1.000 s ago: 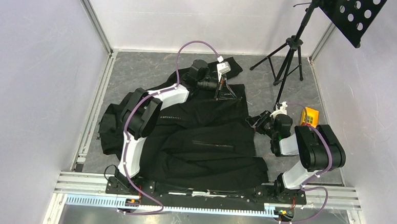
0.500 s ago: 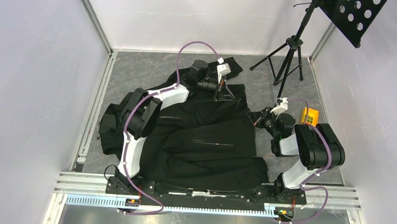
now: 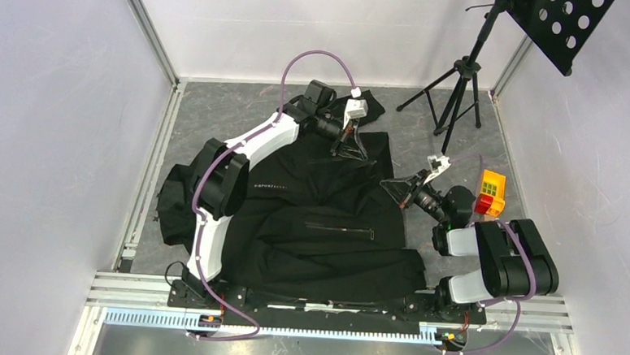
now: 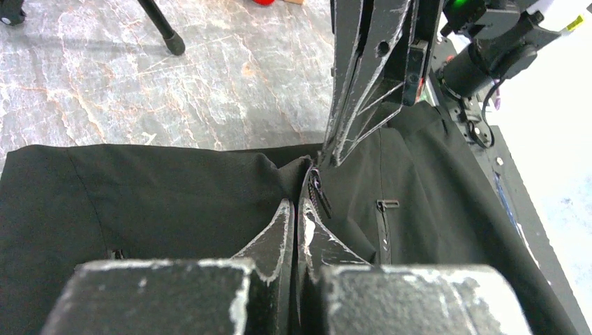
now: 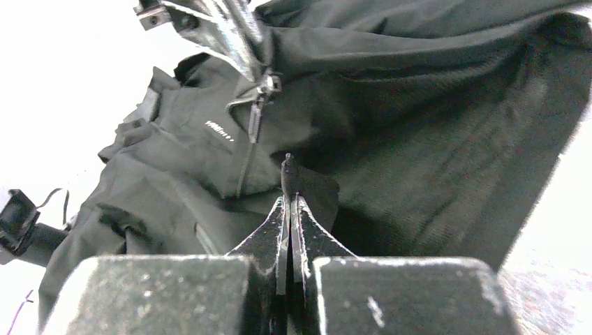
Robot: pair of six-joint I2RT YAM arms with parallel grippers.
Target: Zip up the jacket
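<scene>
Jacket [image 3: 325, 227] — black, rumpled, white chest lettering — pinched by left gripper [image 4: 299, 207] and right gripper [image 5: 288, 197].

Top view: bright, even, sharp; shadows soft.
Right wrist: blown-out white on either side of the fingers [image 5: 269, 237]; jacket [image 5: 419, 125] grainy, washed out.
Left wrist: fingers [image 4: 272, 237] blurred close up; glare to their far right.

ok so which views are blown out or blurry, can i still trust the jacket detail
Right wrist view: surroundings blown to white on both sides, jacket washed-out grey. Left wrist view: right edge overexposed, left gripper soft at its base near the lens, fabric beyond sharp. Top external view: even light, sharp, but the jacket's folds barely show in the black.
</scene>
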